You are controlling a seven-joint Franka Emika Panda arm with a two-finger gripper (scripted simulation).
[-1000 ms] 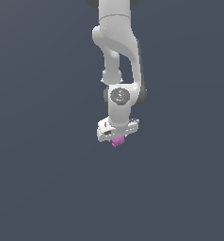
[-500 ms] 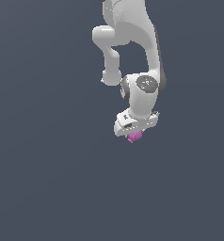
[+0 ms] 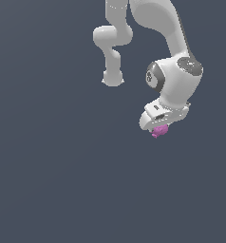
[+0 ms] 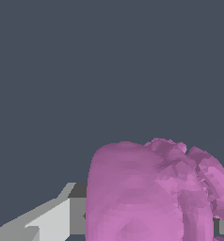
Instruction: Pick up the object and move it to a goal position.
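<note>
A flat, even slate-grey ground fills both views, with no edge, wall or seam to separate a surface from a room, so whether any table lies beneath cannot be told. Toward the exterior view's right, the object (image 3: 160, 130), a lumpy magenta-pink blob, sits at the tip of the white end effector (image 3: 160, 126), which is clamped around it. In the wrist view the object (image 4: 151, 193) looms large against a pale grey finger (image 4: 52, 221). Behind, the white arm (image 3: 174, 80) rises out of frame.
</note>
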